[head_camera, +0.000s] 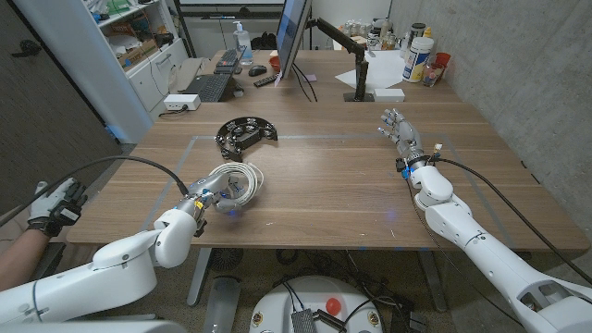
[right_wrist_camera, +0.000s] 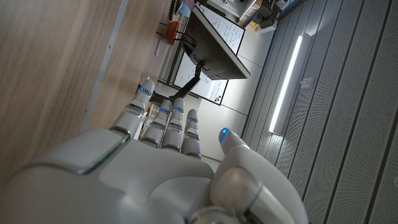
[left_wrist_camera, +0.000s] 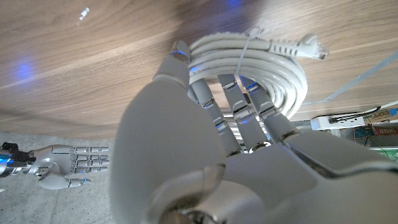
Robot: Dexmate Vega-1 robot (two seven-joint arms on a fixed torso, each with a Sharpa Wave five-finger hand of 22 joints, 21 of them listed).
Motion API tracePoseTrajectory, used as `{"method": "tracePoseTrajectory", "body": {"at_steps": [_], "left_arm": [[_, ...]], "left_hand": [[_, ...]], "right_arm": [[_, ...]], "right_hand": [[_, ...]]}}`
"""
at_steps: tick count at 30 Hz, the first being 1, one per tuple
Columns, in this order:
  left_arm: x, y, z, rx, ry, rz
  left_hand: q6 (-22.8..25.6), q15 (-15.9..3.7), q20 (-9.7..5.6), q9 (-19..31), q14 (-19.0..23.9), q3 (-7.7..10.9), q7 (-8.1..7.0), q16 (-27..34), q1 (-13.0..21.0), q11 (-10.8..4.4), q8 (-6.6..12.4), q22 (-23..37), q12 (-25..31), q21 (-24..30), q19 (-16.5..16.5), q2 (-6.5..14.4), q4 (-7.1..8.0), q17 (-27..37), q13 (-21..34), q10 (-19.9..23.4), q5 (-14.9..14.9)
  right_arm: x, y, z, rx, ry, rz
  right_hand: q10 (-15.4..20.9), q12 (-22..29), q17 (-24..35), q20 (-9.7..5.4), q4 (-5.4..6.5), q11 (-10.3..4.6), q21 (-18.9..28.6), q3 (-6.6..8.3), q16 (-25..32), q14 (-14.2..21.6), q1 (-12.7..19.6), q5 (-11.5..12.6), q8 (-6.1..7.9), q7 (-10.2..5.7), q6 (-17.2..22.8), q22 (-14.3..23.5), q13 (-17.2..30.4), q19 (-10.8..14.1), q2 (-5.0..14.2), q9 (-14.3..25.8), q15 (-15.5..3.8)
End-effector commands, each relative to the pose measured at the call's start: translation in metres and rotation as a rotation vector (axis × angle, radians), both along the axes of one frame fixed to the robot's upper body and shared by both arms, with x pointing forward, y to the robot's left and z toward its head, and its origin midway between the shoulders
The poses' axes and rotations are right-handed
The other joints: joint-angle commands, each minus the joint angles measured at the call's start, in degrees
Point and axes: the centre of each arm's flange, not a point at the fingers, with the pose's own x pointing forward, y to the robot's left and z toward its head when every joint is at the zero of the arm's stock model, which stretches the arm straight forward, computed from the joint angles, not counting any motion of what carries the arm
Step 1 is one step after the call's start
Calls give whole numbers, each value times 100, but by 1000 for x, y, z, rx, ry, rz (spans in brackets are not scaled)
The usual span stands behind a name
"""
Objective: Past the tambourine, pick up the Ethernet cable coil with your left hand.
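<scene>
My left hand holds the white Ethernet cable coil [head_camera: 240, 179] just over the wooden table [head_camera: 333, 190], nearer to me than the black tambourine [head_camera: 246, 132]. My left hand [head_camera: 209, 197] is at the coil's near left edge. In the left wrist view its fingers [left_wrist_camera: 239, 115] reach into the coil [left_wrist_camera: 283, 71], their tips hidden behind the strands, and they grip it. A thin tie binds the coil, and a plug end sticks out. My right hand [head_camera: 401, 135] stands apart on the right side of the table, fingers straight and holding nothing; it also shows in the right wrist view [right_wrist_camera: 168, 158].
A person's gloved hand [head_camera: 55, 205] is at the table's left edge. At the back stand a monitor [head_camera: 293, 37], a keyboard [head_camera: 211, 86], a white box [head_camera: 182, 102] and bottles [head_camera: 418, 54]. Tape lines mark the tabletop.
</scene>
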Motion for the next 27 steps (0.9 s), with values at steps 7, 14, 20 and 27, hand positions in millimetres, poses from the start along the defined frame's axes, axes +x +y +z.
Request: {"method": "tracePoseTrajectory", "body": {"at_steps": [7,14,20,27], "left_arm": [[-3,-3,5,-7,-13,-13],[-5,-3,8,-9,-19,-13],[-6,-5,13,-11,-29,-21],[-5,-7,16,-18,-34,-30]], "left_hand": [[84,-878,-17,216,236,-35,-46,-48,845,-12,40,34,61,113,-47,900,11,51,-20,56,30],[101,-878,-17,205,259,-43,-40,-67,839,-10,43,43,77,158,-59,900,13,67,-28,62,30],[106,-878,-18,213,277,-49,-35,-85,836,-9,54,50,83,199,-72,900,13,82,-41,57,30],[106,-878,-23,192,292,-58,-33,-112,829,-5,45,57,101,253,-91,897,13,101,-41,56,31]], "right_arm": [[0,0,0,2,3,1],[0,0,0,-2,-1,4],[0,0,0,-1,1,3],[0,-1,0,-3,-1,4]], "right_hand": [[-38,29,10,-21,-17,31,0,-8,36,-13,66,5,26,5,21,10,3,5,0,-4,-28],[-47,27,12,-17,-18,32,-1,-9,35,-21,67,5,26,8,22,10,3,-1,2,-4,-21],[-46,29,11,-19,-19,26,-1,-7,31,-30,69,6,26,9,22,10,3,-1,4,-4,-26],[-46,31,13,-22,-18,32,0,-11,34,-28,66,5,26,7,22,10,3,1,1,-4,-23]]}}
